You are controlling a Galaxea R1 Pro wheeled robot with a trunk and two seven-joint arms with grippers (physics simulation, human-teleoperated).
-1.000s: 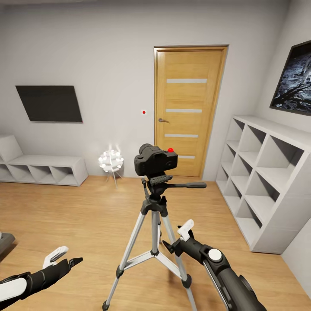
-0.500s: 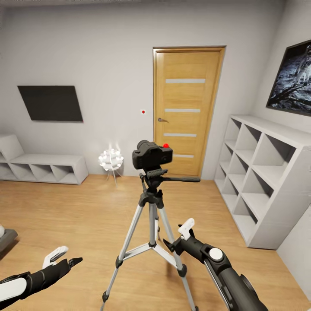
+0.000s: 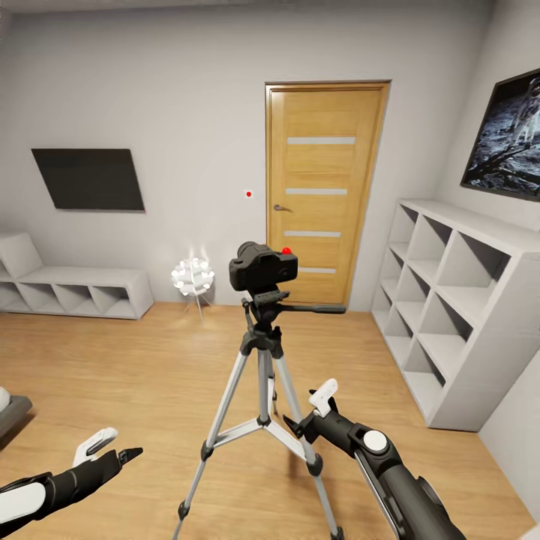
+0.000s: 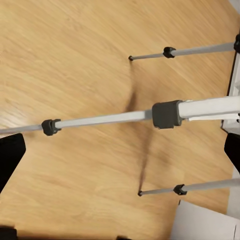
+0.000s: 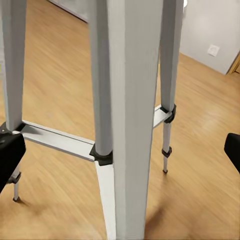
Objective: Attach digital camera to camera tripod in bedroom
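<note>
From the head view, the digital camera (image 3: 262, 267) sits on the black head of the camera tripod (image 3: 264, 390), which stands on the wood floor (image 3: 135, 390) before the door (image 3: 322, 191). The left claw (image 3: 111, 447) and right claw (image 3: 309, 410) hang low, both spread open and empty, the right one near the tripod's legs.

In the left wrist view, the tripod (image 4: 115, 119) legs cross over bare floor.

In the right wrist view, the legs (image 5: 117, 115) stand close, jaws wide apart.

The camera looks rigid, compact and knock-sensitive; I'd grip its body sides, never the lens. The tripod seems light and tippable.
</note>
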